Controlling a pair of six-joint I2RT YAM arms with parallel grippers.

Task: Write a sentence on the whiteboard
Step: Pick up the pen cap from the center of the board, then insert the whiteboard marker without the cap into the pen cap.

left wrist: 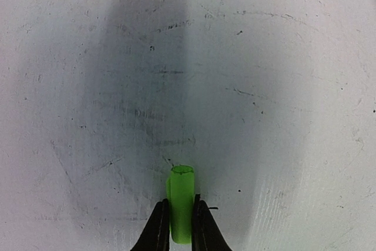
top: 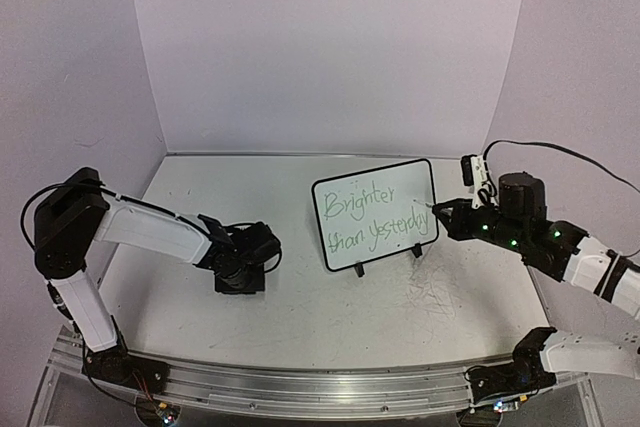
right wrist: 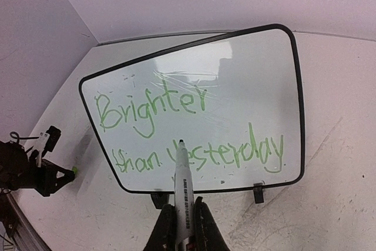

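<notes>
Presently the right gripper, reaching from three o'clock, pinches a marker near the sentence on the whiteboard, two o'clock on the scuffed table; the downturned left gripper clamps a green cap.

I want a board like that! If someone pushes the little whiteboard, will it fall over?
It could probably tip backward: the whiteboard stands tilted on just two small black feet. It looks thin and likely light, so a firm push might instead slide it across the table. It seems stiff, since its framed edges look straight, not saggy.
</notes>
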